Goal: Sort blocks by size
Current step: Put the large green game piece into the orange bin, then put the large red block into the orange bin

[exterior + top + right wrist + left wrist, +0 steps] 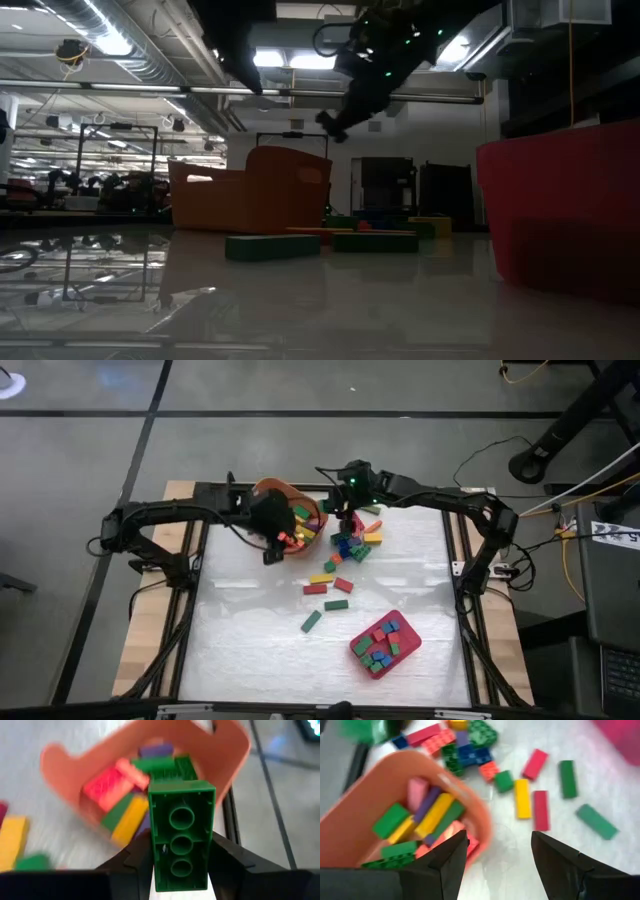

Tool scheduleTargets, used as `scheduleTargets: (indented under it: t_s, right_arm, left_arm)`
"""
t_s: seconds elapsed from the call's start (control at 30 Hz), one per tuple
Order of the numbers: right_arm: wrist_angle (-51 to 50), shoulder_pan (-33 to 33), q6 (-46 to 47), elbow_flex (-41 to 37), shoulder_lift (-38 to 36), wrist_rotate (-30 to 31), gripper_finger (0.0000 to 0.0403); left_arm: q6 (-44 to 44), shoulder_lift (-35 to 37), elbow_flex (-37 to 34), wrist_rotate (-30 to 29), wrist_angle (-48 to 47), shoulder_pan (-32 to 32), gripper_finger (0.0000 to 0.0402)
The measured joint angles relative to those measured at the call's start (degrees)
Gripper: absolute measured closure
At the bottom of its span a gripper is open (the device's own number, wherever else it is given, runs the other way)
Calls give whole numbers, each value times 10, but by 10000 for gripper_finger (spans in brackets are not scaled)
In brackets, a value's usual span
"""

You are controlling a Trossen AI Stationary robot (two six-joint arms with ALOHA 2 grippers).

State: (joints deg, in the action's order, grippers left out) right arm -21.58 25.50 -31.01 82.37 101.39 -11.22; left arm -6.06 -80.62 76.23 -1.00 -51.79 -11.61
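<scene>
My right gripper (181, 860) is shut on a long green block (181, 820), held high above the table beside the orange tub (220, 750); it also shows in the high view (347, 518) and the low view (340, 120). The tub (275, 487) holds several long blocks. My left gripper (497, 855) is open and empty over the tub's near rim (475, 820), and shows in the high view (272, 545). Loose blocks (350, 545) lie piled on the table right of the tub. Several small blocks lie in the pink-red tray (356, 647). My right gripper pinches the green block's two long sides (156, 865) between its two fingers. The block's hollow underside faces the wrist camera and its free end points toward the tub. The block is lifted clear of the table and the tub.
Single long blocks lie between the pile and the tray: a yellow one (321, 578), red ones (343, 585) and green ones (311, 621). In the low view the tub (250, 190) stands at the far side and the tray (560, 210) near on the right.
</scene>
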Motion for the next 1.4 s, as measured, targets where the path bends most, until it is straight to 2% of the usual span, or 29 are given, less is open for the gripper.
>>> scheduleTargets:
  t_s: [0.13,0.23,0.37,0.5,0.7,0.8,1.03,1.2,1.4]
  right_arm:
    - [71,0,2,0,31,-36,253]
    - [111,-5,14,0,56,-36,252]
    - [148,-12,21,-1,75,-15,244]
    - [147,-25,21,-1,76,2,212]
    - [138,-45,22,7,76,68,167]
    - [77,-51,6,32,76,120,159]
    - [-217,-44,-34,151,71,198,158]
    - [-347,-43,-33,211,71,213,157]
    - [-434,-45,-24,242,70,220,157]
  left_arm:
    - [38,0,0,0,3,41,194]
    - [74,-1,0,0,3,66,194]
    - [122,-11,-1,-1,6,93,194]
    - [136,-23,-22,-2,33,114,194]
    - [134,-34,-96,-2,163,133,194]
    - [134,-38,-137,-3,242,140,194]
    - [136,-48,-231,-3,385,150,194]
    - [138,-65,-275,-11,447,154,194]
    - [136,-101,-299,-13,484,162,194]
